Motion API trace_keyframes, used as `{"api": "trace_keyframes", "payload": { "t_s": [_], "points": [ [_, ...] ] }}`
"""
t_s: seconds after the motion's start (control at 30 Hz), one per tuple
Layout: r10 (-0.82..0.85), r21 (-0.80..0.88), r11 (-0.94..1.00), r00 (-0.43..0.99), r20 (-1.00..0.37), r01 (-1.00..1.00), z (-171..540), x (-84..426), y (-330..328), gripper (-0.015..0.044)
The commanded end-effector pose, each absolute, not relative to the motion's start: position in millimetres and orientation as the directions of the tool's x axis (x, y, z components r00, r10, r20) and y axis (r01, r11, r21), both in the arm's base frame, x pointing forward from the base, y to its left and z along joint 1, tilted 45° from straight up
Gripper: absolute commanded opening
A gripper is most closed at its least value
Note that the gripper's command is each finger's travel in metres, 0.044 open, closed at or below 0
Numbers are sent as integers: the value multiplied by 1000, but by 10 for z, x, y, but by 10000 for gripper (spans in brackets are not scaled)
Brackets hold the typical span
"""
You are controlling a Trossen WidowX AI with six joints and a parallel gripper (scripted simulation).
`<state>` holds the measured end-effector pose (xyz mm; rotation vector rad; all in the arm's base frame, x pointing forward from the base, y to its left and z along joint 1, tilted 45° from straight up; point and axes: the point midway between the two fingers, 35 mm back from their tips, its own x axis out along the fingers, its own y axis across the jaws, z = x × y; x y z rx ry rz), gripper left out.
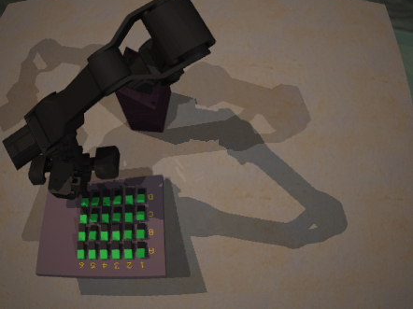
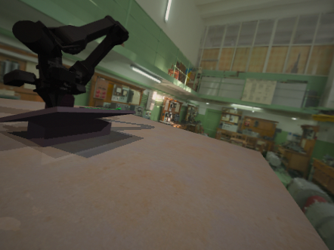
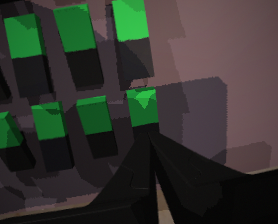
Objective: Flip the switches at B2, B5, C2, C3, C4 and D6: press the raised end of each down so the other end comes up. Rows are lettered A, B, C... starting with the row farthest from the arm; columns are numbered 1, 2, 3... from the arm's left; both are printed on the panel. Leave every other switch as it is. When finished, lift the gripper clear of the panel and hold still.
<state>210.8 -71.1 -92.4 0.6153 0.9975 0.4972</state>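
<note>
My pincer (image 3: 150, 137) is shut tight and holds nothing. Its tip is at switch D6 (image 3: 143, 106). The panel (image 1: 56, 240) has twenty-four green switches in four rows of six.

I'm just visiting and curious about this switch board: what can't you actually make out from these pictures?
- Top view: the corner of the panel nearest the arm, near D6, is covered by the shut hand.
- Exterior view: the switches barely show; the panel is seen edge-on.
- Wrist view: only a few green switches fit in; the labels fall outside the frame, and whether the fingertips touch that switch is unclear.
</note>
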Motion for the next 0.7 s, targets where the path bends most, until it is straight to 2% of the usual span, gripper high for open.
{"api": "trace_keyframes", "payload": {
  "t_s": [0.0,0.23,0.47,0.67],
  "points": [
    [642,682,725,460,-613,-103,-927,2112,-702,0],
    [646,679,727,436,-626,-101,-538,1844,-1122,0],
    [647,680,726,436,-626,-101,-522,1833,-1134,0],
    [645,679,728,436,-628,-99,4,2253,-999,0]
  ]
}}
